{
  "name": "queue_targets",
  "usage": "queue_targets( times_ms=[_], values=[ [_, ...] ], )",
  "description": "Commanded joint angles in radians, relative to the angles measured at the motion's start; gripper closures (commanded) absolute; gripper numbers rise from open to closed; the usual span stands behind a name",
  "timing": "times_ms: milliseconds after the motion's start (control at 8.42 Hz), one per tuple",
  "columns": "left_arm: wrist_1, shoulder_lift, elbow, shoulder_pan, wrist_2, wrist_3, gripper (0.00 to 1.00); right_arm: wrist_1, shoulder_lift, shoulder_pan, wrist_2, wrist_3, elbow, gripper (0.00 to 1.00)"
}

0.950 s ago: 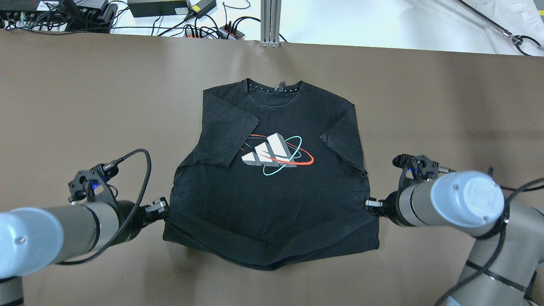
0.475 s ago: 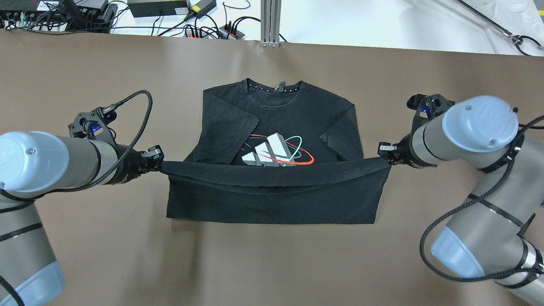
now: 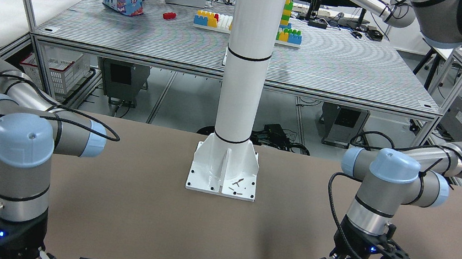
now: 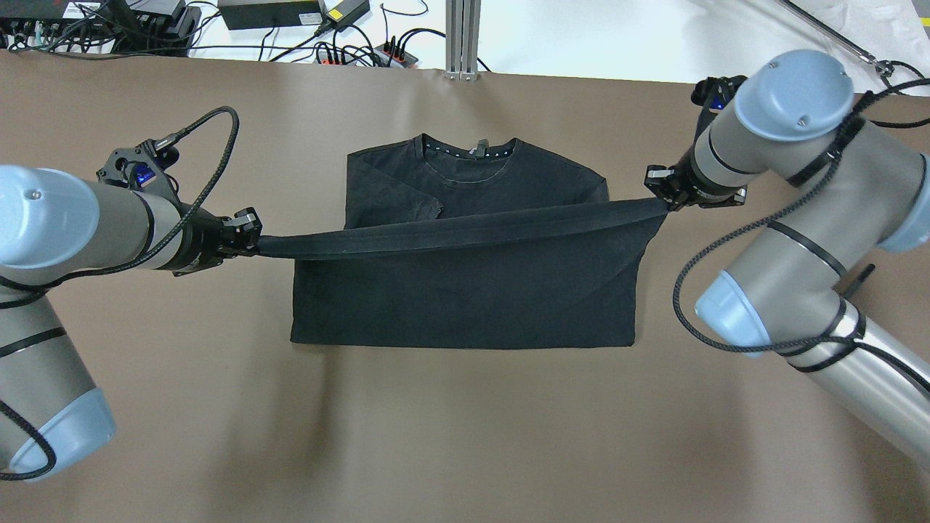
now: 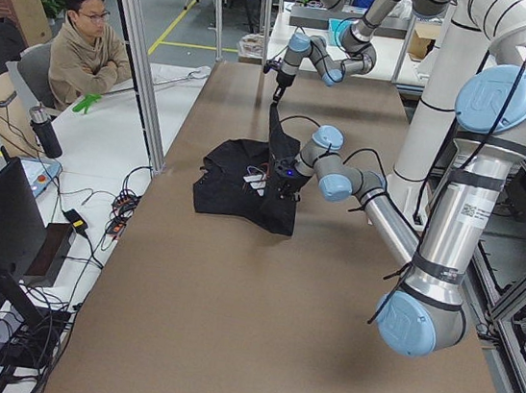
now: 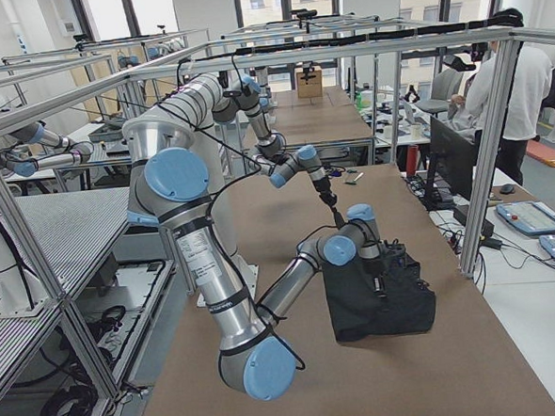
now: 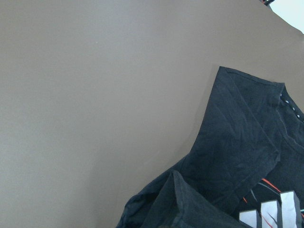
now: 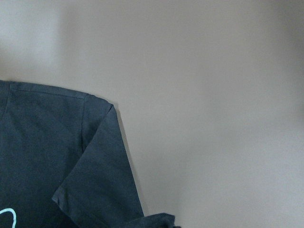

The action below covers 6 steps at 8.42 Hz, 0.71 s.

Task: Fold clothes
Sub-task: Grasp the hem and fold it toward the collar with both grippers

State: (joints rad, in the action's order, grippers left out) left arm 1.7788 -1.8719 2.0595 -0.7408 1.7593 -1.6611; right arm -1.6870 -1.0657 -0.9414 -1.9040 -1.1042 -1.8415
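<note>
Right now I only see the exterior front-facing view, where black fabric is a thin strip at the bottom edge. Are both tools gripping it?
Observer: Yes. Overhead, the left tool and the right tool each pinch one end of the black soft-fabric T-shirt's hem, pulled taut between them.
Operator: Where does that hem sit?
Observer: Across the chest, on the robot's side of the uncovered round collar.
Operator: Level?
Observer: No, its right end lies nearer the collar's side of the table.

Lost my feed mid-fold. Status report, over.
Left end effector and right end effector shut on black shirt, hem ends. Hem taut, lifted over the chest. Nothing seen blocking the collar.
</note>
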Motion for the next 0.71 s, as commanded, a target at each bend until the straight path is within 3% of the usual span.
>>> queue_targets(
  times_ms=[0,119,356,594],
  values=[
    [0.011,-0.120,-0.201,-0.044,0.000,0.032,1.00,0.167,0.121,-0.019,0.003,0.026,0.274,1.00],
    [0.061,-0.175,-0.314,-0.063,0.000,0.047,1.00,0.247,0.169,-0.019,0.005,0.024,0.389,1.00],
    [0.225,-0.299,-0.584,-0.097,0.003,0.050,1.00,0.373,0.207,-0.017,0.013,0.024,0.525,1.00],
    [0.273,-0.364,-0.718,-0.115,0.003,0.078,1.00,0.452,0.213,0.006,0.066,0.023,0.593,1.00]
  ],
)
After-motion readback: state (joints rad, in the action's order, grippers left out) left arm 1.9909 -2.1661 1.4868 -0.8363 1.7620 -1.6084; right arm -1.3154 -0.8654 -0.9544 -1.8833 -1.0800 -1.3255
